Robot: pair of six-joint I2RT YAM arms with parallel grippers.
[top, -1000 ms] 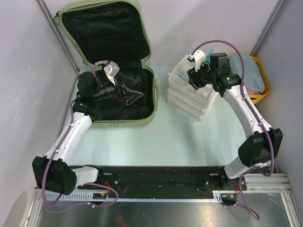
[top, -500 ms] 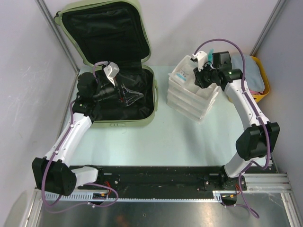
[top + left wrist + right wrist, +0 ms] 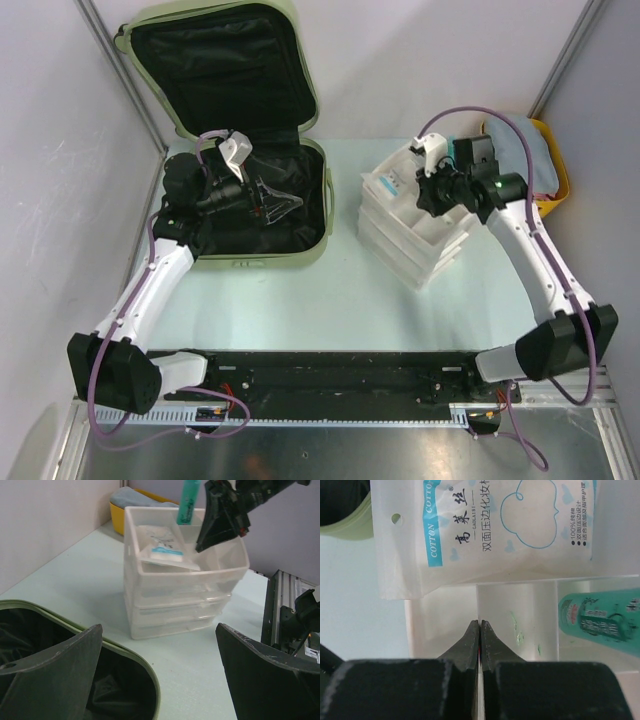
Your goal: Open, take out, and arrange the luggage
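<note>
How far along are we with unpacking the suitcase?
Done: the suitcase is open, lid up; a cotton pad pack and a green tube sit in the white tray. In hand: the right gripper is shut on a tray divider, the left gripper open over the suitcase. Left: probably just placing the tray; no items show in the dark lining.

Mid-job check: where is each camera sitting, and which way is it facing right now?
Top external: above and behind the bases, looking down on both arms, the open luggage and organizer tray.
Left wrist: over the luggage rim, facing the tray side-on; open left tool frames the bottom.
Right wrist: angled down into the tray at cotton packet and teal tube; right tool shut on the tray.
Shared: both wrist views show packet and tube.
</note>
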